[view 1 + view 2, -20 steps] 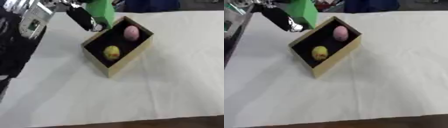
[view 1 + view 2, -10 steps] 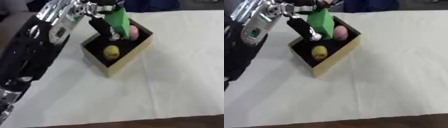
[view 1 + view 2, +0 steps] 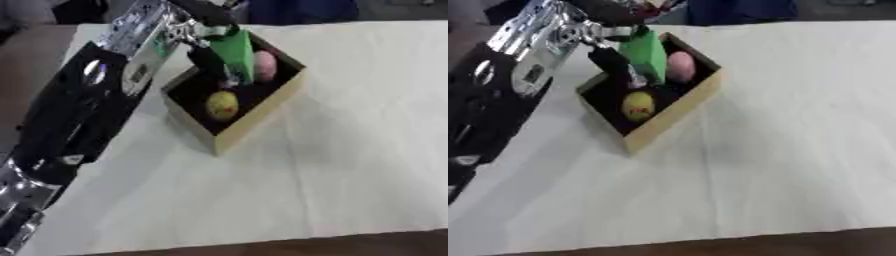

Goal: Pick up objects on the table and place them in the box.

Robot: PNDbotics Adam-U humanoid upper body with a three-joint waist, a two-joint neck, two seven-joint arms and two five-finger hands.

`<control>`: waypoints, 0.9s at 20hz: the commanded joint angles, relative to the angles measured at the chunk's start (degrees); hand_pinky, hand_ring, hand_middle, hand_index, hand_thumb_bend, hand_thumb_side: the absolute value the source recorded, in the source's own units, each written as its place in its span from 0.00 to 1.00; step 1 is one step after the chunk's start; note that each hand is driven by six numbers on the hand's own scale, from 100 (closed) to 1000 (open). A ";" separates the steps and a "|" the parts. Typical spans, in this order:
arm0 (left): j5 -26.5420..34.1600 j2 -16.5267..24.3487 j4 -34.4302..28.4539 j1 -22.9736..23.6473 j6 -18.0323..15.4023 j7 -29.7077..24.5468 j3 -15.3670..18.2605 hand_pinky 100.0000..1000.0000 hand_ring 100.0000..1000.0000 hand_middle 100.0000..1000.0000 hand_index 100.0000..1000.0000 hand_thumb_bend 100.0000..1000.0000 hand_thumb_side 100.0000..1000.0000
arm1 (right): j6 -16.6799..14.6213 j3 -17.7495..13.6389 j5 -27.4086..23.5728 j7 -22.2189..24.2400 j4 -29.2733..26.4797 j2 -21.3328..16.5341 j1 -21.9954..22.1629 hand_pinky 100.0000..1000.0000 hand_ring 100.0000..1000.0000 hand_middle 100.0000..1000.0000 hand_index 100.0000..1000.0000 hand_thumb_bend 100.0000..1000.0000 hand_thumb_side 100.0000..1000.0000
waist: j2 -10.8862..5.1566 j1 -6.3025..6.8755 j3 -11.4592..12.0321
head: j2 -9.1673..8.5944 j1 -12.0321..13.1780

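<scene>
A second ago the left robot hand (image 3: 206, 47) held the green block (image 3: 234, 54) above the box's far-left corner; now arm and block have come down over the box (image 3: 262, 112), the block tilted, its lower end inside the opening. The fingers (image 3: 614, 62) are curled around the block. The yellow fruit (image 3: 221, 104) and pink egg-shaped object (image 3: 680, 67) lie on the dark floor of the box, as before. The right eye view shows the pink object less hidden behind the block. The black forearm covers the left of the white counter (image 3: 350, 150).

green block (image 3: 234, 52) tilted over box (image 3: 255, 119)
</scene>
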 commanded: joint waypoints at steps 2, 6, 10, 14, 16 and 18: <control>-1.16 0.14 0.32 -0.86 -0.38 0.72 -0.16 0.87 0.85 0.79 0.91 0.27 0.64 | 0.00 -0.75 -0.17 0.06 -0.75 -0.74 -0.79 0.96 0.75 0.69 0.80 0.00 0.62 | -1.08 -0.23 -0.26 | -0.67 0.16; -2.70 0.22 0.64 -0.57 -0.81 1.28 -0.25 0.88 0.87 0.82 0.94 0.50 0.67 | 0.06 -0.84 -0.17 0.06 -0.73 -0.66 -0.71 0.96 0.75 0.69 0.80 0.00 0.61 | -1.09 -0.25 -0.37 | -0.85 0.12; -4.90 0.44 0.88 -0.29 -0.54 1.40 0.04 0.88 0.88 0.84 0.96 0.75 0.74 | 0.15 -0.90 -0.23 0.04 -0.74 -0.50 -0.63 0.95 0.75 0.69 0.80 0.00 0.61 | -1.29 -0.30 -0.45 | -1.04 0.11; -6.99 0.61 0.45 -0.10 0.34 2.59 0.44 0.88 0.89 0.84 0.96 0.75 0.78 | 0.22 -0.92 -0.29 -0.01 -0.78 -0.41 -0.56 0.95 0.75 0.69 0.80 0.00 0.61 | -1.49 -0.35 -0.33 | -0.76 -0.02; -7.49 0.80 -0.24 0.06 0.62 3.47 0.67 0.88 0.88 0.84 0.96 0.74 0.78 | 0.24 -0.95 -0.31 -0.02 -0.79 -0.41 -0.50 0.95 0.75 0.69 0.80 0.00 0.61 | -1.57 -0.39 -0.23 | -0.58 -0.07; -7.30 0.99 -1.23 0.29 0.83 4.18 1.00 0.88 0.88 0.83 0.96 0.68 0.79 | 0.25 -1.00 -0.34 -0.08 -0.80 -0.38 -0.47 0.95 0.75 0.69 0.80 0.00 0.61 | -1.61 -0.45 -0.14 | -0.43 -0.06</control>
